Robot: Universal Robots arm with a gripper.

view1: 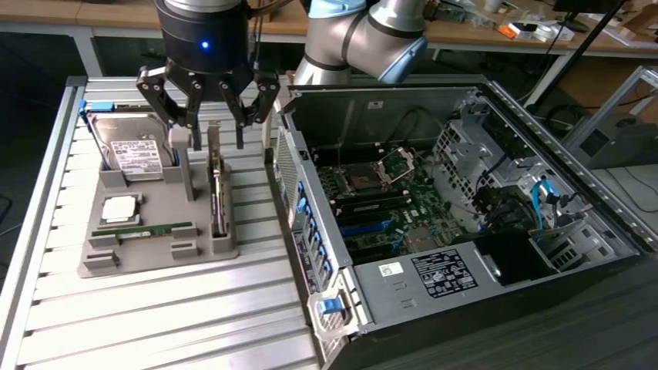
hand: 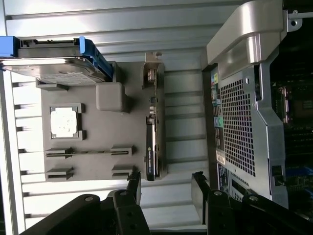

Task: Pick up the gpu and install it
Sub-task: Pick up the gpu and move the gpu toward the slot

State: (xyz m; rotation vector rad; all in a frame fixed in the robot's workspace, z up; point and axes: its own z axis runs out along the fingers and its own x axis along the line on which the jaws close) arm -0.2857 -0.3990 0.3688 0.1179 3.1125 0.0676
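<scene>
While black metal gripper [view1: 216, 129] hangs wide open, empty, exterior view's upper left, thin dark gpu card [view1: 217, 193] stands on edge beneath.
Likely light, stiff, fragile; pinch across top edge.

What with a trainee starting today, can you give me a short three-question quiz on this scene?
1. True or false: the hand is shut on the gpu.
2. Where is the gpu? A) in the computer case B) on edge in the grey holder C) flat on the table.
3. Fill in: the hard drive sits toward the exterior view's ____ of the gpu.
Key: 1 false, it is open; 2 B; 3 left.
</scene>
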